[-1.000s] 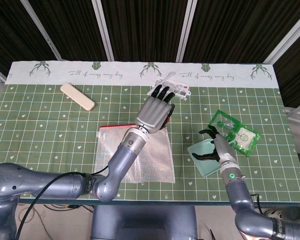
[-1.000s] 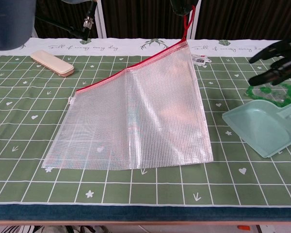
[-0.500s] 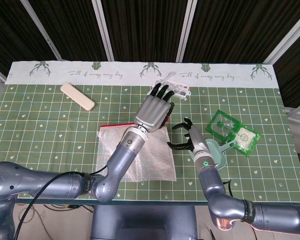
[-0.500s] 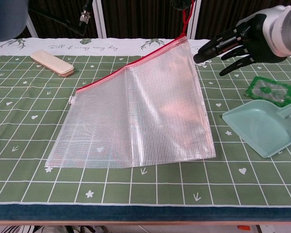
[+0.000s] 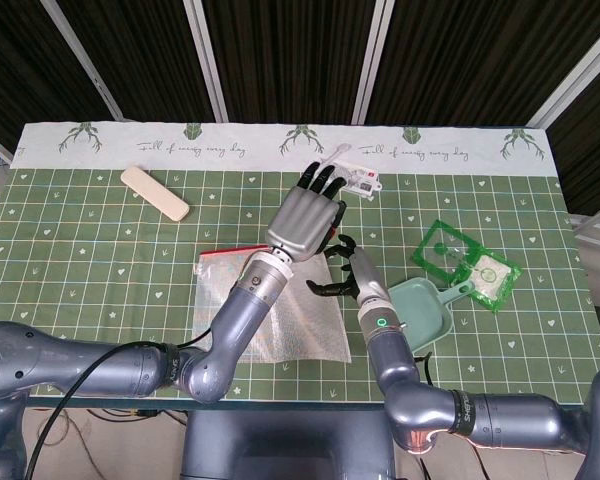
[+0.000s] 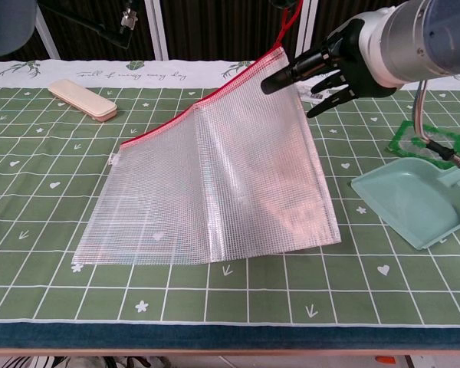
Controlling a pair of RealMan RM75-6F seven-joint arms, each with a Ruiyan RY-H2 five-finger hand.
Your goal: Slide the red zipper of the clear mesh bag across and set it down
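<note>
The clear mesh bag [image 6: 222, 176] lies on the green mat with its upper right corner lifted. Its red zipper edge [image 6: 207, 107] runs up to a red pull cord [image 6: 293, 17] that leaves the top of the chest view. In the head view my left hand [image 5: 305, 215] hovers over that corner of the bag [image 5: 280, 310], back upward, and holds the cord taut; the pinch itself is hidden. My right hand [image 6: 333, 65] reaches in from the right with fingers apart, its fingertips at the raised corner. That right hand [image 5: 340, 272] holds nothing.
A teal dustpan [image 6: 414, 203] sits right of the bag, with a green packet [image 6: 429, 142] behind it. A beige case [image 6: 82, 100] lies at the far left. A white packet [image 5: 352, 177] rests near the mat's far edge.
My right hand has swung left from above the dustpan to the bag's raised corner. The left hand has lifted the corner slightly higher.
</note>
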